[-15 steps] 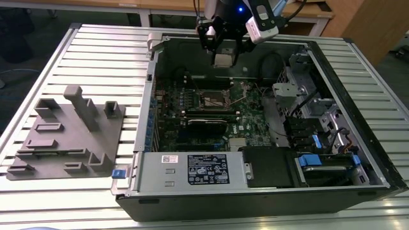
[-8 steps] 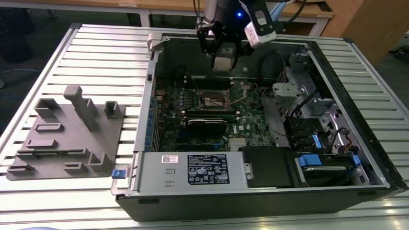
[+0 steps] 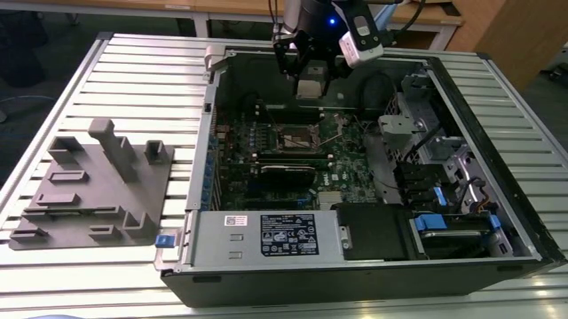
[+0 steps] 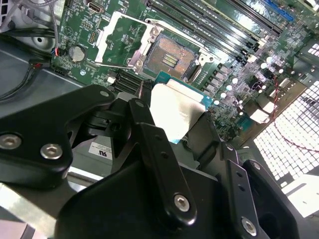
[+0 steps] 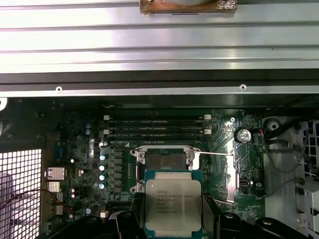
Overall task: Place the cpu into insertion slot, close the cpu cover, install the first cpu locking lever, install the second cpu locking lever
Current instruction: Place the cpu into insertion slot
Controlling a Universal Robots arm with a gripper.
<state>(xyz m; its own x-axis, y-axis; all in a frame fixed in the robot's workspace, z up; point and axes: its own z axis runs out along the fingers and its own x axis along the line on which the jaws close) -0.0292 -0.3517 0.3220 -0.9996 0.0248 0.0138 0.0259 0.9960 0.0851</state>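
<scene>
A grey moulded tray (image 3: 93, 183) lies on the slatted table (image 3: 133, 73) well to the exterior view's left of the pincer (image 3: 310, 76). The pincer hangs over the open computer case (image 3: 355, 276), clamped on the cpu (image 3: 310, 88), a small flat square with a dull silver-grey top, held clear above the motherboard (image 3: 346, 166). The insertion slot (image 3: 299, 138) sits below the pincer, uncovered and apart from the chip; from close in, both wrist views show black fingers (image 5: 130, 221) pressing the chip's opposite edges, its green border, the slot's gold-toned contacts, and the cpu cover (image 4: 102, 39) swung open beside the slot.
</scene>
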